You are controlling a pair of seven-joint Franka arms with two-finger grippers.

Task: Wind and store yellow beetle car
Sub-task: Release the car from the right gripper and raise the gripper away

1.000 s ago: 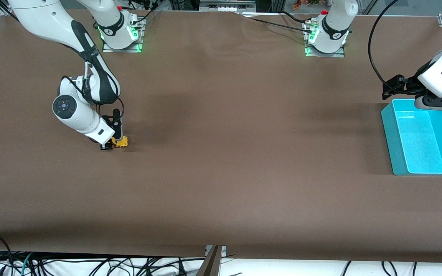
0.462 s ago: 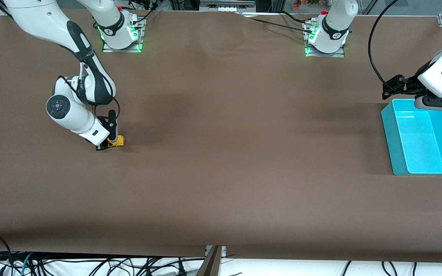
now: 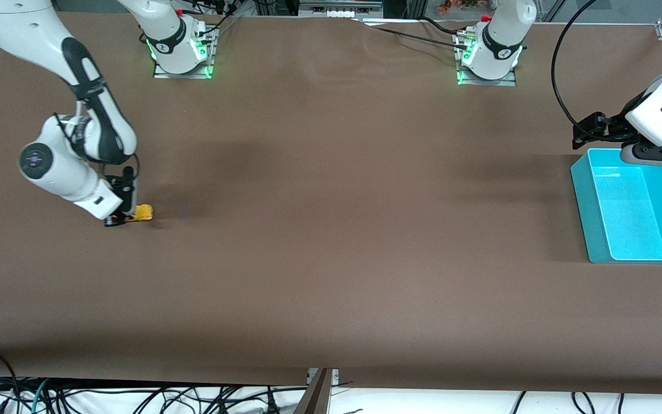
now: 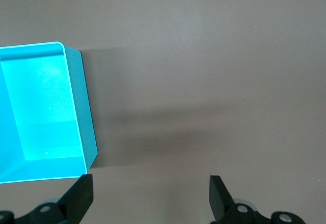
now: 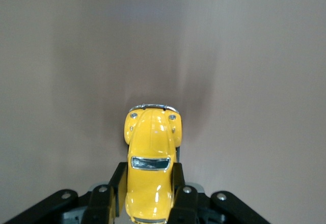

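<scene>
The yellow beetle car [image 3: 143, 213] is a tiny yellow toy on the brown table near the right arm's end. My right gripper [image 3: 126, 215] is shut on its rear half, down at the table surface. In the right wrist view the car [image 5: 152, 158] points away from the wrist, with a black finger [image 5: 118, 182] pressed to each side of its body. My left gripper [image 4: 151, 196] is open and empty, hanging over bare table beside the teal bin [image 4: 41, 112]. In the front view the left gripper [image 3: 592, 129] waits over the table just off the bin's rim [image 3: 581, 195].
The teal bin stands at the left arm's end of the table and holds nothing I can see. The brown cloth [image 3: 331, 230] stretches between the car and the bin. Cables hang below the table's near edge.
My right gripper has dragged the car along the table toward the right arm's end, away from the bin. The left arm has not moved.
</scene>
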